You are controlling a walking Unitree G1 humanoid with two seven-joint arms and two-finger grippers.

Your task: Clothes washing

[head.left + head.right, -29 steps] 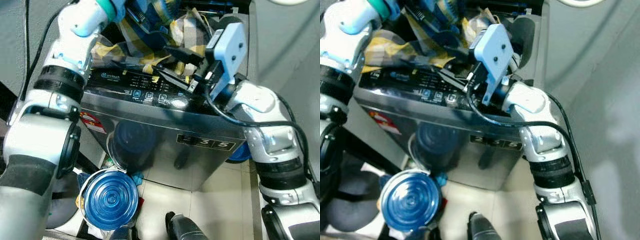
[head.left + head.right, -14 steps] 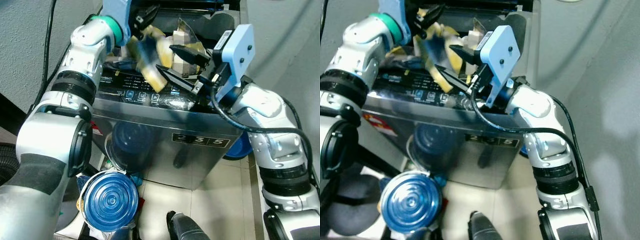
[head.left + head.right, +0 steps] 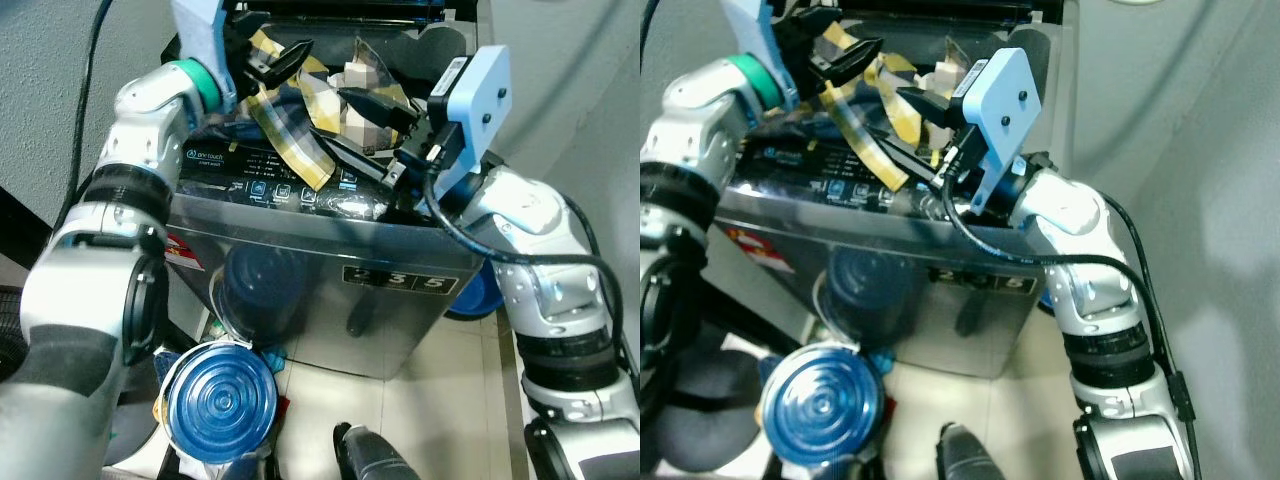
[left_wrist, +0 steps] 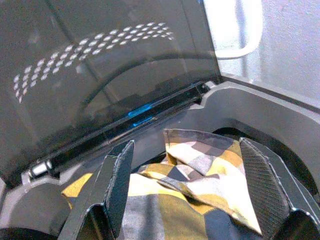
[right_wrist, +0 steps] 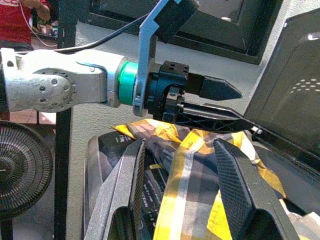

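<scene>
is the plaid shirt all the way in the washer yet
Not yet. The plaid shirt drapes over the washer rim onto the control panel, between the open left end effector and right end effector.

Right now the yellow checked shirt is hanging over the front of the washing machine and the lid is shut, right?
Not quite. The lid is open, standing up behind the tub in the left wrist view. The yellow checked shirt does hang over the front of the washing machine.

Your way into the washer [image 3: 330,300] tub is crowded: the checked cloth [image 3: 290,130] drapes over the front edge and panel, the raised lid [image 4: 100,65] walls the back edge.
</scene>
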